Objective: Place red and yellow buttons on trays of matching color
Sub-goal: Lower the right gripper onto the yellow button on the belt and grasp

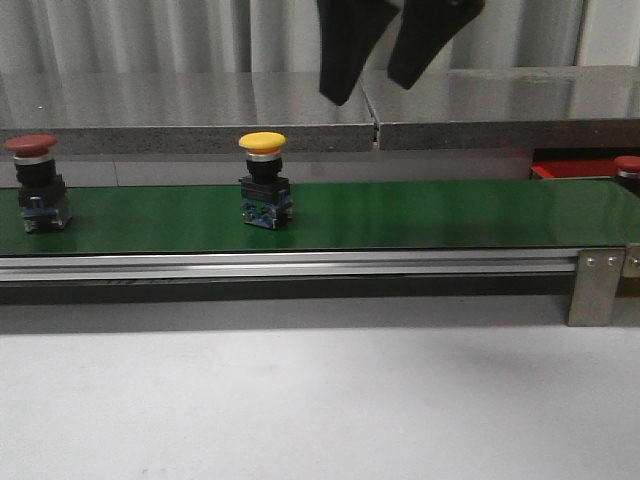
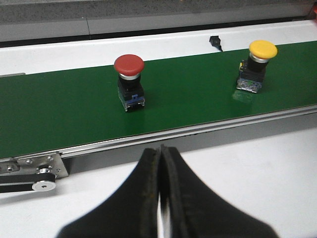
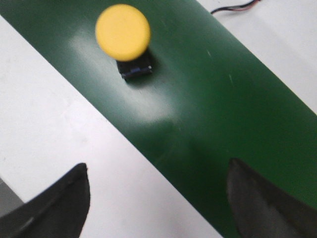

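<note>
The green belt [image 1: 400,215] carries two buttons, both upright. The red button [image 1: 35,185] stands at the belt's left end, nearer the front edge than the back. The yellow button [image 1: 264,180] stands left of the belt's middle, also toward the front edge, well apart from the red one.

My left gripper [image 2: 161,163] hangs over the white table [image 2: 257,163] in front of the belt, its fingers pressed together with nothing between them. My right gripper [image 3: 158,198] is held above the belt, to the right of the yellow button, fingers spread wide and holding nothing.

A red tray [image 1: 575,168] sits behind the belt's right end; only part of it shows. A second red button [image 1: 628,166] shows at its right end; whether it rests in the tray I cannot tell.
</note>
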